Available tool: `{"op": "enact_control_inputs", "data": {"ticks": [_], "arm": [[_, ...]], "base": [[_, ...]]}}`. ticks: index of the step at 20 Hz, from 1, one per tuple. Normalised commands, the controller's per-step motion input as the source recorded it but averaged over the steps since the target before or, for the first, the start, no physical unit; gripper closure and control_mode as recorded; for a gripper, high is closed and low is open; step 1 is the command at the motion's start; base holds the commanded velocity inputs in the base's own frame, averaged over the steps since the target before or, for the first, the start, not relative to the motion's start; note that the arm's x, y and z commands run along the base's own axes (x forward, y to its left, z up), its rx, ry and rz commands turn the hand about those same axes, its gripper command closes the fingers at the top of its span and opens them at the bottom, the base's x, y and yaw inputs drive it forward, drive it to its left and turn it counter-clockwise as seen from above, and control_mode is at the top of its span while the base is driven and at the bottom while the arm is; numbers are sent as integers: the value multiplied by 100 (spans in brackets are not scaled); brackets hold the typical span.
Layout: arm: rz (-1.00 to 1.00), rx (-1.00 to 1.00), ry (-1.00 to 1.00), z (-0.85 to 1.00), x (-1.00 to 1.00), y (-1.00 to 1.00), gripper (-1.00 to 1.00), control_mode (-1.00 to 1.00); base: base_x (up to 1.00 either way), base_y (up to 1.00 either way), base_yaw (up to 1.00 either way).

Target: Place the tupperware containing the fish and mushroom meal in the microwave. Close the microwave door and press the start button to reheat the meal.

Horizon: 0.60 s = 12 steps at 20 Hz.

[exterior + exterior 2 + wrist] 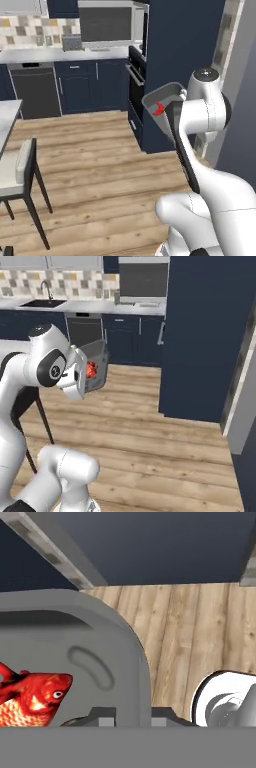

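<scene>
- Step in hand, my read: carrying the meal toward the wide silver-framed microwave with its dark glass door, which sits far ahead of the hand, above the pale grey countertop (door looks open from here).
- Next move likely needs the base brought closer and the hand raised to the cavity before anything goes in.
- Small shallow dark grey rectangular tupperware tray is held up in the air at the hand, well above the wooden plank floor, touching nothing else.
- Tray looks tipped, open side facing the wrist in the right base view; long axis I can't tell.
- Bright red-orange fish lies inside, just beyond the fingers, head toward the clamped rim; mushroom not discernible.
- Two-finger gripper is clamped on the tray's near rim.
</scene>
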Motion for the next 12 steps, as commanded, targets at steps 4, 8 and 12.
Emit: {"op": "enact_control_inputs", "data": {"ticks": [4, 8, 12], "arm": [[0, 0, 0, 0, 0, 0, 100, 100], [0, 0, 0, 0, 0, 0, 100, 100], [0, 0, 0, 0, 0, 0, 100, 100]], "base": [[100, 6, -15], [100, 12, -26], [100, 32, -23]]}}
